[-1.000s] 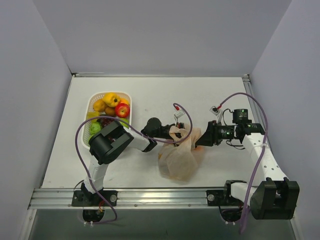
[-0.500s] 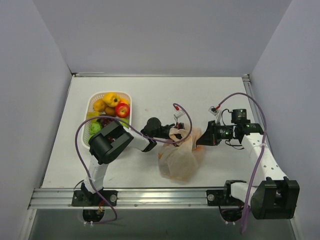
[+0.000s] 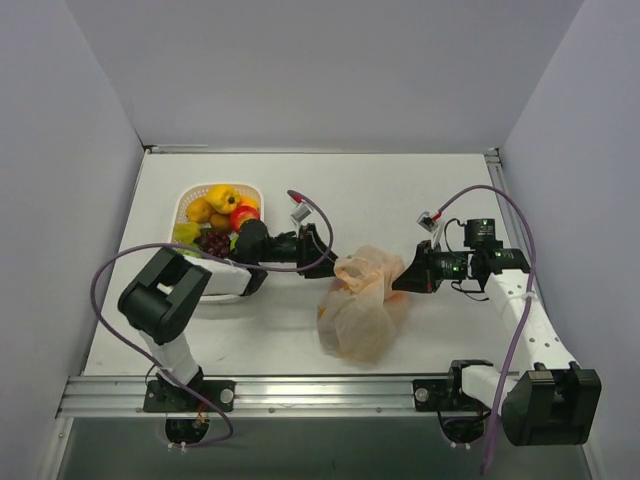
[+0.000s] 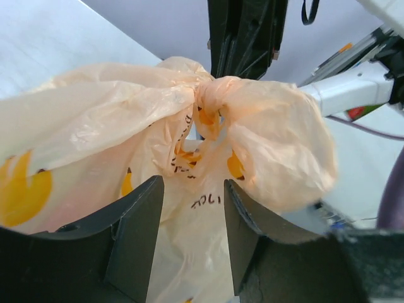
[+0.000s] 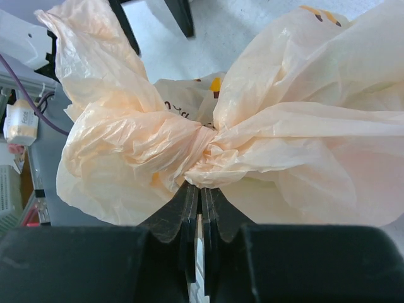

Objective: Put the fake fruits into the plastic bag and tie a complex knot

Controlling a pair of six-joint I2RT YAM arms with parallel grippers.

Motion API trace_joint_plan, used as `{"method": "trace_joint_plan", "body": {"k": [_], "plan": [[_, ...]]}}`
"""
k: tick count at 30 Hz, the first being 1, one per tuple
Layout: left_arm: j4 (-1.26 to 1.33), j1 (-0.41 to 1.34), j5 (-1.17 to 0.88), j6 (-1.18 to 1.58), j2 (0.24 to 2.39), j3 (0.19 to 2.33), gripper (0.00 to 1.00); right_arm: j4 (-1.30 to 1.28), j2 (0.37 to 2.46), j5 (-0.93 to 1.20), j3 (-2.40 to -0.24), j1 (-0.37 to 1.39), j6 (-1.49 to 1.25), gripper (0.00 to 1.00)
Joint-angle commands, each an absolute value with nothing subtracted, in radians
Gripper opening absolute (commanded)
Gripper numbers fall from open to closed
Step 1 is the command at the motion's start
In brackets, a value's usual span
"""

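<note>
My right tool [image 5: 201, 189] pinches the plastic bag [image 5: 126, 139] just below its knot [image 5: 203, 140], anchoring it; my left tool [image 4: 192, 184] gapes empty, facing the knot.

Left arm: forearm extended low over the desk [image 3: 400, 190] toward centre. Left hand [image 3: 322, 244] level, fingers [image 4: 136, 233] parted. Right arm: bent at the elbow, wrist turned inward. Right hand [image 3: 400, 279] has its fingers [image 5: 218, 211] pressed together, pinching the plastic bag [image 3: 360, 310] at its knot.
</note>
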State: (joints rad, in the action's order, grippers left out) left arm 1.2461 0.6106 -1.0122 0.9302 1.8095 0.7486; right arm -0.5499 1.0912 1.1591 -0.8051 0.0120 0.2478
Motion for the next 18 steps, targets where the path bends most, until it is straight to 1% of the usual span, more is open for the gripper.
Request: {"method": "trace_joint_plan", "body": {"k": [1, 2, 4, 5, 6, 7, 8, 9, 11, 12, 13, 14, 16, 18], "plan": [[1.050, 0.559, -1.115, 0.703, 1.640, 0.742, 0.53, -0.601, 1.086, 1.189, -0.853, 0.008, 0.313, 0.00], [0.881, 0.539, -1.136, 0.589, 1.612, 0.753, 0.54, -0.612, 1.088, 1.172, -0.860, 0.009, 0.322, 0.00], [0.687, 0.462, -1.175, 0.464, 1.525, 0.776, 0.57, -0.641, 1.091, 1.158, -0.885, 0.011, 0.357, 0.00], [0.449, 0.434, -1.183, 0.304, 1.500, 0.826, 0.58, -0.669, 1.092, 1.143, -0.893, 0.012, 0.371, 0.00], [0.304, 0.375, -1.166, 0.199, 1.455, 0.859, 0.61, -0.681, 1.097, 1.138, -0.908, 0.014, 0.383, 0.00], [0.118, 0.359, -1.145, 0.057, 1.439, 0.918, 0.61, -0.693, 1.097, 1.132, -0.914, 0.014, 0.396, 0.00], [-0.301, 0.351, -1.122, -0.283, 1.431, 1.049, 0.62, -0.706, 1.098, 1.128, -0.920, 0.017, 0.420, 0.00], [-0.478, 0.347, -1.102, -0.430, 1.440, 1.125, 0.63, -0.727, 1.098, 1.109, -0.931, 0.020, 0.431, 0.00], [-0.805, 0.345, -0.994, -0.643, 1.453, 1.277, 0.68, -0.753, 1.095, 1.088, -0.940, 0.023, 0.457, 0.00], [-0.854, 0.344, -0.961, -0.646, 1.463, 1.308, 0.69, -0.770, 1.094, 1.071, -0.946, 0.025, 0.474, 0.00], [-0.873, 0.344, -0.872, -0.615, 1.465, 1.333, 0.72, -0.784, 1.094, 1.063, -0.962, 0.023, 0.488, 0.00], [-0.903, 0.342, -0.845, -0.539, 1.466, 1.363, 0.74, -0.811, 1.094, 1.055, -0.968, 0.028, 0.514, 0.00], [-0.940, 0.330, -0.836, -0.503, 1.471, 1.439, 0.77, -0.834, 1.095, 1.034, -0.985, 0.031, 0.537, 0.00], [-0.930, 0.299, -0.883, -0.418, 1.465, 1.469, 0.88, -0.859, 1.092, 1.022, -0.997, 0.034, 0.561, 0.00]]}}
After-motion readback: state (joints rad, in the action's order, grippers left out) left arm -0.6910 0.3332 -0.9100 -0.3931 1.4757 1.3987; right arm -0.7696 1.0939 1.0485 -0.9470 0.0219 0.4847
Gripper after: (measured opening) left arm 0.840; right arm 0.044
